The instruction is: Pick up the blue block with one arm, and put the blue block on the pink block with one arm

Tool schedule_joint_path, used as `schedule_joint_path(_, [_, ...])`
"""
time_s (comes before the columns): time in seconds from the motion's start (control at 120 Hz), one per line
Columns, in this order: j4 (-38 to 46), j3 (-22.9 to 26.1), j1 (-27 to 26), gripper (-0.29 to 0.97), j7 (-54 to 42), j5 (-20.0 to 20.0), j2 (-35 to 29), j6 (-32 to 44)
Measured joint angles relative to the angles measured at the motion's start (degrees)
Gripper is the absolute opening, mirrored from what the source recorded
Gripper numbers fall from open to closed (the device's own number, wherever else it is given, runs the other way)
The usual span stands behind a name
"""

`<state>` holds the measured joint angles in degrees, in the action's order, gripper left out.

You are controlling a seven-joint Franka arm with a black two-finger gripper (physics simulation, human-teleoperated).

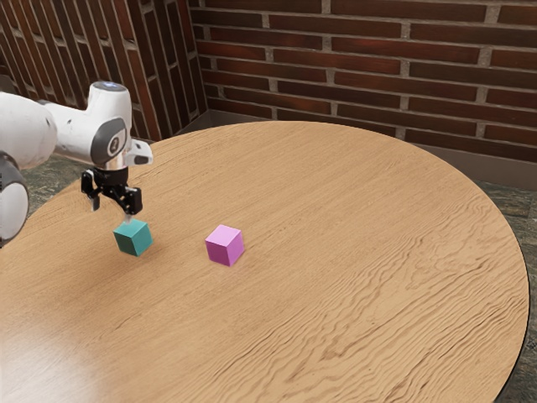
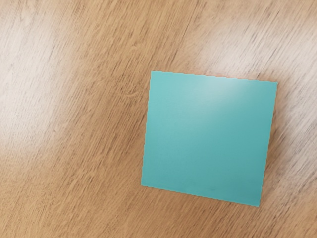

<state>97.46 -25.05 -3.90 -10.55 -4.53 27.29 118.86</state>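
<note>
Jaws look spread apart with nothing between them. Gripper hangs just over the teal block, not touching it. That block sits on the round wooden table, with the pink block near it toward the exterior view's right, a gap between them.
</note>
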Motion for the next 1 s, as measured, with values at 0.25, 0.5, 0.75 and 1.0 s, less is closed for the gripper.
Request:
schedule_joint_path(0.25, [-5.29,4.97,4.53,0.68,-0.65,0.66,6.04,0.22])
schedule_joint_path(0.5, [-8.20,7.57,7.42,0.68,-1.01,2.35,10.75,0.29])
schedule_joint_path(0.75, [-8.41,7.83,8.02,0.57,-1.05,5.03,12.01,0.36])
schedule_joint_path(1.0, [-8.39,7.84,8.10,0.39,-1.13,6.26,10.97,-0.16])
